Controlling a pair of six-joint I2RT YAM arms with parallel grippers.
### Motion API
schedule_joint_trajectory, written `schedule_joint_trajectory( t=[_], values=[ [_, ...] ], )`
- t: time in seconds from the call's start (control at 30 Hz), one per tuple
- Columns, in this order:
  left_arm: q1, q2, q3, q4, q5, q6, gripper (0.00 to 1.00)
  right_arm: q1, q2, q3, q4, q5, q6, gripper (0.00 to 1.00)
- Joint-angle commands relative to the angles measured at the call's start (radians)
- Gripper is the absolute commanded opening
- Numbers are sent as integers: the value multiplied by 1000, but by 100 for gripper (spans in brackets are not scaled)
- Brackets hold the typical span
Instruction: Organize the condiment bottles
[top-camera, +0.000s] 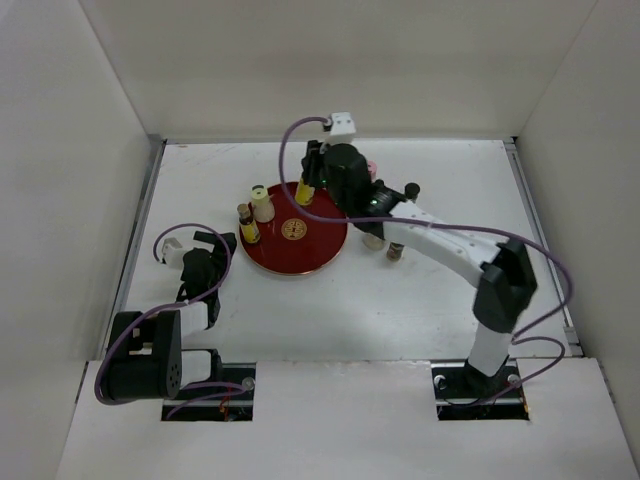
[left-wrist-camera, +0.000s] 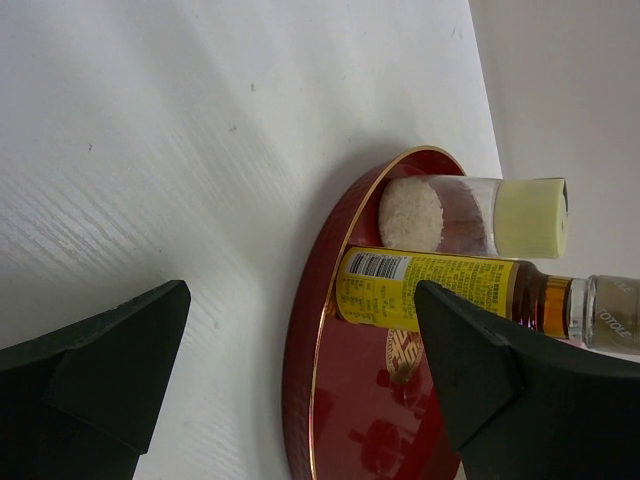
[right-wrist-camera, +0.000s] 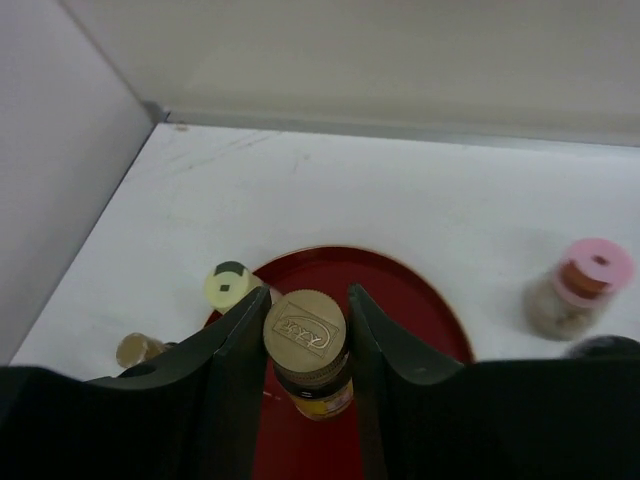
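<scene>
Lower left in the overhead view, we see the left gripper (top-camera: 207, 258), fingers spread and empty, just beside the left rim of a round red lacquered tray (top-camera: 300, 262). On the tray's left side stand a yellow-labelled amber glass bottle (top-camera: 248, 225) and a cream-capped glass bottle (top-camera: 262, 203). Farther up, the right gripper (right-wrist-camera: 307, 295) pinches a gold-capped glass bottle with a yellow label (right-wrist-camera: 306, 335) over the tray's far edge. A pink-capped glass bottle (right-wrist-camera: 588, 285) stands on the white table (top-camera: 450, 180) beyond. We judge a placement is under way; next, it calls for lowering the bottle upright, clear of its neighbours, then letting go.
</scene>
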Motion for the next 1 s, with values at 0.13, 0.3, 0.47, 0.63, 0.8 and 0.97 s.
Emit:
schedule_joint_trajectory(
  t=[0.13, 0.3, 0.47, 0.63, 0.8, 0.97],
  values=[
    [3, -8, 10, 64, 9, -7, 100, 19, 311, 351, 63, -58, -87, 26],
    [10, -16, 6, 64, 9, -7, 100, 16, 428, 454, 79, -67, -117, 26],
    [0, 2, 15, 69, 9, -8, 100, -1, 526, 526, 95, -62, -127, 27],
    [6, -7, 9, 72, 9, -8, 100, -10, 598, 577, 106, -53, -106, 27],
    [4, -2, 9, 72, 10, -8, 100, -12, 641, 595, 123, -39, -111, 28],
    [3, 4, 12, 72, 15, -11, 100, -9, 661, 574, 152, -9, -143, 33]
  ],
)
